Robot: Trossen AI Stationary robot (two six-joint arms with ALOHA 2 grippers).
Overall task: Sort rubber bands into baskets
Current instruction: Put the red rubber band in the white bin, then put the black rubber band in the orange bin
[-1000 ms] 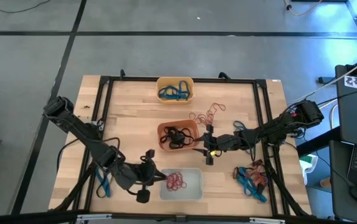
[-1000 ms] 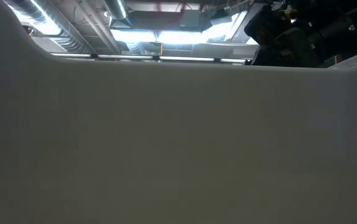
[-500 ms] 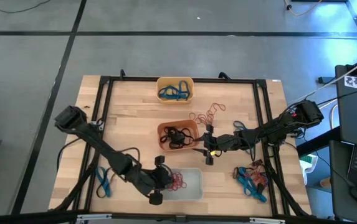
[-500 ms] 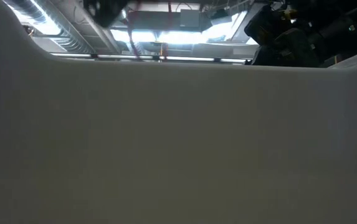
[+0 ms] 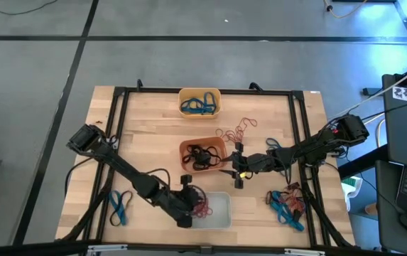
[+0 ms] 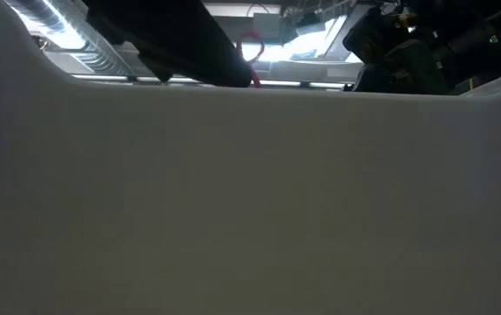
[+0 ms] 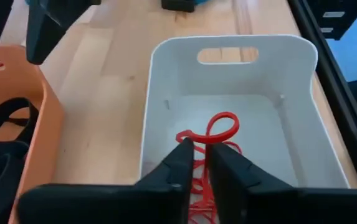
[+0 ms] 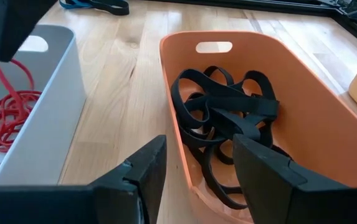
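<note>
Seen from above, blue bands (image 5: 120,207) lie loose on the table (image 5: 153,135) at abt 8 o'clock, just inside the black frame rail (image 5: 113,142). The left arm reaches diagonally in from 9 o'clock, its claw (image 5: 189,201) over the near-left edge of the white tub (image 5: 221,210) at 6 o'clock. In the left wrist view the left claw (image 7: 200,163) has its fingers (image 7: 179,160) nearly together w/ a narrow gap, a red band (image 7: 217,129) looped betw. them and hanging into the tub (image 7: 166,81); whether it is gripped or already let go, cannot tell. More red bands (image 5: 203,207) sit piled inside the tub.

At table centre, the orange tub (image 5: 216,146) holds black bands (image 5: 199,156). At 12 o'clock the yellow tub (image 5: 210,92) holds blue bands (image 5: 198,105). Loose red bands (image 5: 235,131) lie at abt 1 o'clock, just beyond the orange tub.

The right arm comes in from 3 o'clock; its claw (image 5: 233,169) waits just beside the orange tub's right wall, fingers spread, holding nothing. A mixed heap of blue and dark bands (image 5: 286,205) lies at 4 o'clock.
</note>
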